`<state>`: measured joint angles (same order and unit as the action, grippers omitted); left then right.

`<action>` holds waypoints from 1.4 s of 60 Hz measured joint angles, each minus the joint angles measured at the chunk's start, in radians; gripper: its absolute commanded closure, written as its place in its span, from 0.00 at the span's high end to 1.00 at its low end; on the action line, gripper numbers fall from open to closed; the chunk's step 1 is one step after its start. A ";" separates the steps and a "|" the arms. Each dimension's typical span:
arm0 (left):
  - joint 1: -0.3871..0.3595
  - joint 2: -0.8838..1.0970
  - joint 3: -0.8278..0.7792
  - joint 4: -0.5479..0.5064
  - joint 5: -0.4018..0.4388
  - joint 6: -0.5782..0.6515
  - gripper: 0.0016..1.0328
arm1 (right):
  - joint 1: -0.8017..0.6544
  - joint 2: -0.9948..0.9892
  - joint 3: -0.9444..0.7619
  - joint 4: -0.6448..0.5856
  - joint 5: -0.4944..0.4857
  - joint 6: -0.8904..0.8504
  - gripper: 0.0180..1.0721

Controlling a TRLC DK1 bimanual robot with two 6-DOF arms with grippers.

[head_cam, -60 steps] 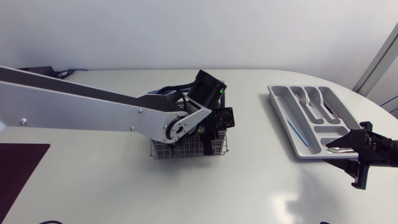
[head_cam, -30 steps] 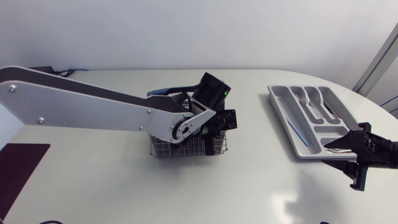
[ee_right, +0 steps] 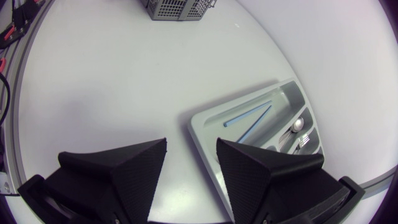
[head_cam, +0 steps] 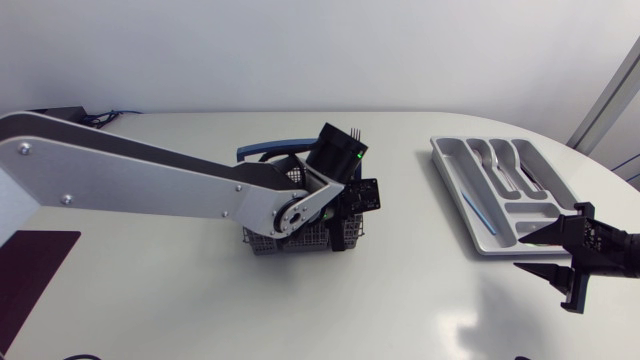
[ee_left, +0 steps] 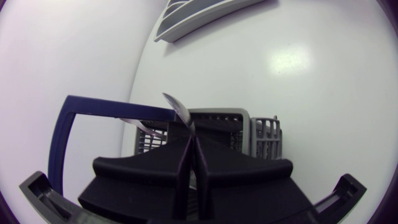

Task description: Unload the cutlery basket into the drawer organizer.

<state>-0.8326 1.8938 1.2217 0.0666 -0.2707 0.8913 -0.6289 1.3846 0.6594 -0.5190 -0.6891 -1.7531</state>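
Pinching a spoon (ee_left: 177, 109) above the cutlery basket (head_cam: 265, 241) mid-table, my left end effector (ee_left: 191, 142) is closed on its handle. I judge the steel light, stiff and slick, so I'd grip the flat handle firmly. My right end effector (ee_right: 191, 149) gapes beside the drawer organizer (head_cam: 450, 180) at the table's right edge.

- No words, numbers or signs can be read in any view.
- The basket (head_cam: 300, 240) and the organizer (head_cam: 455, 190) show no label or print that can be made out.
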 measured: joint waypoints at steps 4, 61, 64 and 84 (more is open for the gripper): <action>-0.002 -0.018 -0.032 0.032 0.000 0.000 0.03 | 0.000 -0.010 -0.009 0.000 -0.004 0.007 0.57; -0.115 -0.389 -0.165 0.150 -0.053 -0.335 0.03 | 0.388 -0.453 -0.070 0.031 -0.093 0.832 0.68; -0.116 -0.388 -0.139 0.123 -0.052 -0.381 0.03 | 0.426 -0.465 -0.069 0.042 -0.093 0.890 0.68; -0.113 -0.340 -0.011 0.049 -0.043 -0.604 0.03 | 0.620 -0.468 -0.064 0.159 -0.076 1.215 0.68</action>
<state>-0.9455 1.5543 1.2102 0.1158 -0.3134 0.2871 -0.0086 0.9169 0.5949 -0.3599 -0.7654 -0.5377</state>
